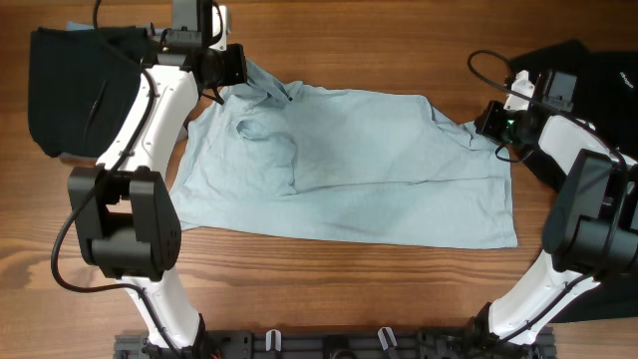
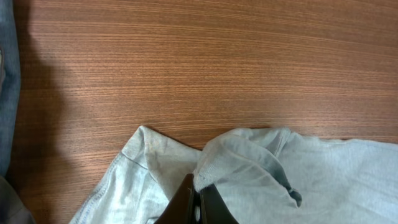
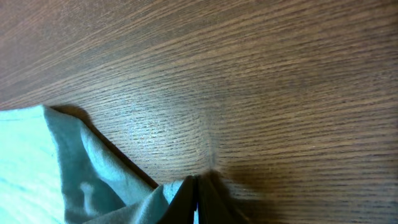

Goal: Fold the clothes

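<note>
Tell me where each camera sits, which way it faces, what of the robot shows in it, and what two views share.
Overhead: fixed above the table, facing straight down on the spread light-blue T-shirt; the left arm and right arm show.
Left wrist: on the left arm, looking low across the wood at a bunched shirt edge; only the left gripper shows, shut on fabric.
Right wrist: on the right arm, facing low across the wood; only the right gripper shows, shut on fabric.
Shared: both wrist views see the T-shirt and the wood.

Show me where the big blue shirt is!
From overhead, the light-blue T-shirt lies spread across the middle of the table; the left gripper pinches its left end, the right gripper its right end.
</note>
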`<action>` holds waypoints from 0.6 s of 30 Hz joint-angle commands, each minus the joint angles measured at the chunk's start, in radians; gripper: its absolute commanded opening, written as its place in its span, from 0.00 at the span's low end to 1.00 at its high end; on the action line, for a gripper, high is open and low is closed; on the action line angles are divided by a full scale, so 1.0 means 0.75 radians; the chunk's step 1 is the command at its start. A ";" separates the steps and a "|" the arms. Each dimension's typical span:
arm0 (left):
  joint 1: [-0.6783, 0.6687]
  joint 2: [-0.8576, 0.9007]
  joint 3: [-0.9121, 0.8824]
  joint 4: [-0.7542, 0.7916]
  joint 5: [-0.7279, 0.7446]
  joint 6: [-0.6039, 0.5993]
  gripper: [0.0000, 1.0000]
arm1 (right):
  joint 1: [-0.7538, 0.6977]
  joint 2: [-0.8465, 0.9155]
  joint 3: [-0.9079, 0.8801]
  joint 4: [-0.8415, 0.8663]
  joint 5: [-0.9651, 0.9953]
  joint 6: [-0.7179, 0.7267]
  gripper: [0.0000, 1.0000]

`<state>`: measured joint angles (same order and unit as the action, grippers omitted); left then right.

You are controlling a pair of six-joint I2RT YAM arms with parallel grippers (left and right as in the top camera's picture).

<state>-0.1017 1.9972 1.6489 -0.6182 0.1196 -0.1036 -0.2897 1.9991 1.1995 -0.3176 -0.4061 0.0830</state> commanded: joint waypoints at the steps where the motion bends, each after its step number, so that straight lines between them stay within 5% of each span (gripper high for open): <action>1: 0.001 -0.018 0.011 0.001 -0.007 -0.013 0.04 | -0.009 -0.058 0.025 0.025 -0.039 -0.006 0.04; 18: 0.001 -0.018 0.011 -0.001 -0.007 -0.013 0.04 | -0.037 -0.114 0.027 -0.003 -0.039 -0.044 0.04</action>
<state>-0.1017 1.9972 1.6489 -0.6212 0.1196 -0.1036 -0.2939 1.9427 1.2022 -0.3370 -0.4122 0.0540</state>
